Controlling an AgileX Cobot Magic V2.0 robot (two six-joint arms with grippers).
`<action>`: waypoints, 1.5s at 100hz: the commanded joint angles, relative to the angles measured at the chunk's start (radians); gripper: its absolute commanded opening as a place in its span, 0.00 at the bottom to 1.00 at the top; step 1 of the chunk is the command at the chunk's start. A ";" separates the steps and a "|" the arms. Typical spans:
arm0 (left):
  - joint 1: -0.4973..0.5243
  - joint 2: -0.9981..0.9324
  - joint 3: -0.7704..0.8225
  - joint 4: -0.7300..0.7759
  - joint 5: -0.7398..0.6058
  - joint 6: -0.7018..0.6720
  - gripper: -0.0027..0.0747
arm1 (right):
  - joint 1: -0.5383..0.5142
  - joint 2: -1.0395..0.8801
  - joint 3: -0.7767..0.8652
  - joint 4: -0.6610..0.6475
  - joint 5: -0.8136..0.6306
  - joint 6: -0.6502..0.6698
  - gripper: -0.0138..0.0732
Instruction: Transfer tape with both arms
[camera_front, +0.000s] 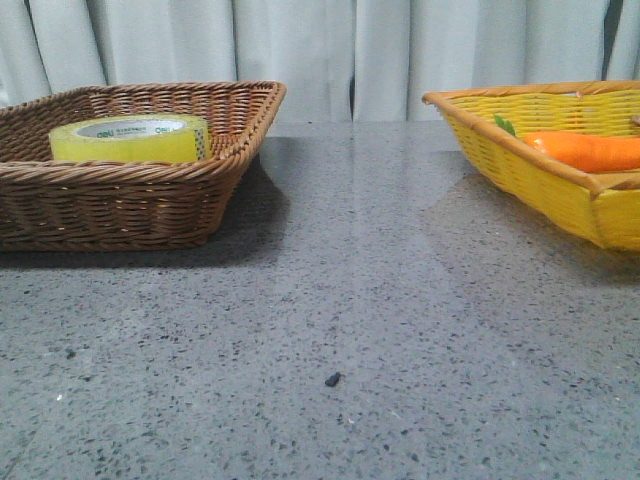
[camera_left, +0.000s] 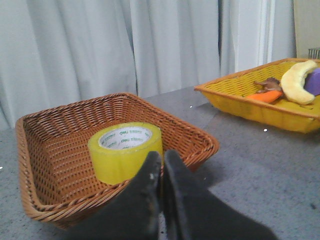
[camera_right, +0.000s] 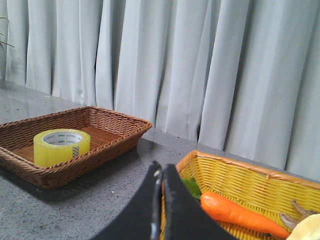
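Note:
The tape, a wide yellow roll with a white core printed in green, lies flat in the brown wicker basket at the left. It also shows in the left wrist view and the right wrist view. My left gripper is shut and empty, short of the brown basket's near rim, apart from the tape. My right gripper is shut and empty, by the near corner of the yellow basket. Neither gripper shows in the front view.
The yellow wicker basket at the right holds an orange carrot with green leaves, a banana-like piece and a purple thing. Grey speckled tabletop lies between the baskets. White curtains hang behind.

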 joint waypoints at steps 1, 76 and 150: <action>0.022 0.001 0.023 0.074 -0.146 -0.021 0.01 | -0.003 -0.011 -0.022 -0.021 -0.071 -0.004 0.07; 0.368 -0.029 0.281 0.206 -0.067 -0.396 0.01 | -0.003 -0.011 -0.022 -0.021 -0.071 -0.004 0.07; 0.368 -0.029 0.281 0.206 -0.067 -0.396 0.01 | -0.003 -0.011 -0.022 -0.021 -0.071 -0.004 0.07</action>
